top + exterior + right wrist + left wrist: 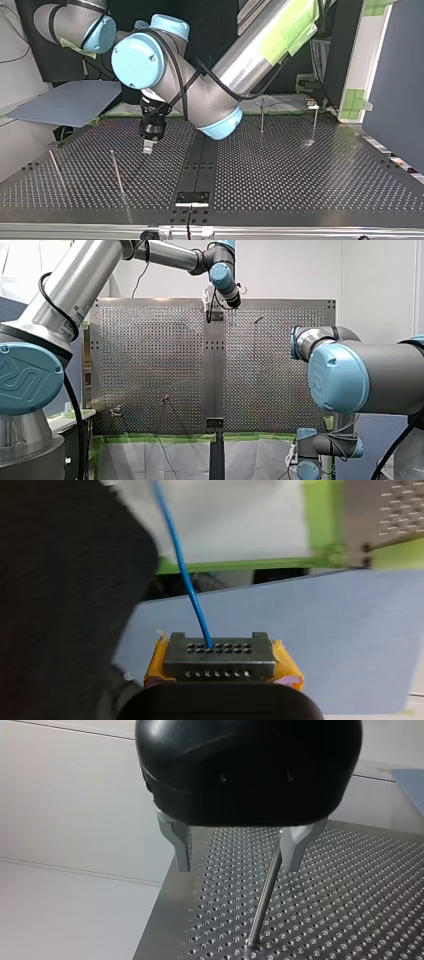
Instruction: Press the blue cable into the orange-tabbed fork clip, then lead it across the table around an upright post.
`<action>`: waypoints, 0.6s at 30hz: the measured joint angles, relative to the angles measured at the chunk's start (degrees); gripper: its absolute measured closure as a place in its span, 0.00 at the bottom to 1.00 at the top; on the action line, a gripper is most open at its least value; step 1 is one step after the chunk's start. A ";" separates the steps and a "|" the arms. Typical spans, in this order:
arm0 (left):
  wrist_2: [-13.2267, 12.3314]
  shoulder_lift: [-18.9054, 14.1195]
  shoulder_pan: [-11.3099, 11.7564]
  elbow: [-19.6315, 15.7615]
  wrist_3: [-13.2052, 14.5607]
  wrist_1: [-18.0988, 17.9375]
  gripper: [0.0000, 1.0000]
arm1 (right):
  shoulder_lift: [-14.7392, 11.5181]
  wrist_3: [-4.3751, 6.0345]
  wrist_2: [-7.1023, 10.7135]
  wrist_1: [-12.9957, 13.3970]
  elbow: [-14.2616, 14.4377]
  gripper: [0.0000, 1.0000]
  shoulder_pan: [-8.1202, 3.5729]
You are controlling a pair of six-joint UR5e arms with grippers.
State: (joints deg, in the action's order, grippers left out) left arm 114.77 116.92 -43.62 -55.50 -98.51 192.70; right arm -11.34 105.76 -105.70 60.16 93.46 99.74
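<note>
The main risk is the blue cable (pixel 182 575) slipping or kinking. The right gripper (pixel 218 652) is clamped on the dark connector it comes out of, and the thin strand runs up and away unsupported, so a fast pull toward the table (pixel 350 885) could drag the connector out of the grip or bend the strand sharply at the connector. The cable is off the table's side, over a blue-grey sheet (pixel 300 630) and near a strip of green tape (pixel 240 565). It is well apart from the small fixture (pixel 311 103) at the top view's far right, which may be the fork clip, though no orange tab can be made out there. A long carry could therefore snag the cable on a post or miss the narrow slot. The left gripper (pixel 237 865) hangs low over the table, spread wide and holding nothing. A slim post (pixel 262 900) stands ahead of it, close to one finger in the left wrist view, and a careless sideways move could knock it. The cable looks smooth, round and pliable. The dark connector in the right gripper is blocky and dotted with small holes, with yellow-orange pads (pixel 287 667) at its sides. The left gripper's fingers (pixel 181 845) are bare tapered metal under a glossy black housing. The table is dull steel, densely perforated, and the post is a polished rod.
</note>
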 joint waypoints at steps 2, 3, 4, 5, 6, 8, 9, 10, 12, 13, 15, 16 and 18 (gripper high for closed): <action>-0.02 0.00 0.00 0.01 0.09 0.02 0.13 | 0.59 -0.06 0.16 -0.12 0.76 1.00 0.14; -0.02 0.00 0.00 0.02 0.12 0.03 0.13 | 0.58 -0.10 0.24 -0.25 1.07 1.00 0.19; -0.03 0.00 0.00 0.03 0.13 0.02 0.13 | 0.41 -0.23 0.34 -0.51 1.39 1.00 0.26; -0.03 0.00 0.00 0.03 0.14 0.03 0.13 | 0.15 -0.41 0.41 -0.80 1.56 1.00 0.34; -0.03 0.00 0.00 0.02 0.15 0.03 0.13 | -0.19 -0.66 0.47 -1.16 1.68 1.00 0.43; -0.04 0.00 0.00 0.03 0.16 0.04 0.13 | -1.18 -1.47 0.63 -2.18 1.83 1.00 0.72; -0.04 0.00 0.00 0.03 0.16 0.06 0.13 | -1.68 -1.80 0.73 -2.67 1.87 1.00 0.85; -0.04 0.00 0.00 0.03 0.16 0.08 0.13 | -2.39 -2.13 0.93 -3.39 1.90 1.00 1.01; -0.07 0.00 0.00 0.04 0.16 0.14 0.13 | -3.41 -2.40 1.30 -4.40 1.92 1.00 1.22; -0.07 0.00 0.00 0.04 0.16 0.16 0.13 | -4.02 -2.51 1.54 -5.02 1.93 1.00 1.35; -0.06 0.00 0.00 0.04 0.17 0.22 0.13 | -4.97 -2.62 2.01 -5.96 1.93 1.00 1.58; -0.06 0.00 0.00 0.04 0.16 0.25 0.13 | -5.66 -2.66 2.42 -6.66 1.94 1.00 1.71; -0.05 0.00 0.00 0.04 0.17 0.32 0.13 | -6.77 -2.70 3.02 -7.76 1.94 1.00 1.86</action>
State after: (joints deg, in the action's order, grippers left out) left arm 114.72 116.92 -43.61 -55.46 -98.34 193.02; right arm -18.11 103.06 -102.69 52.39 95.41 101.61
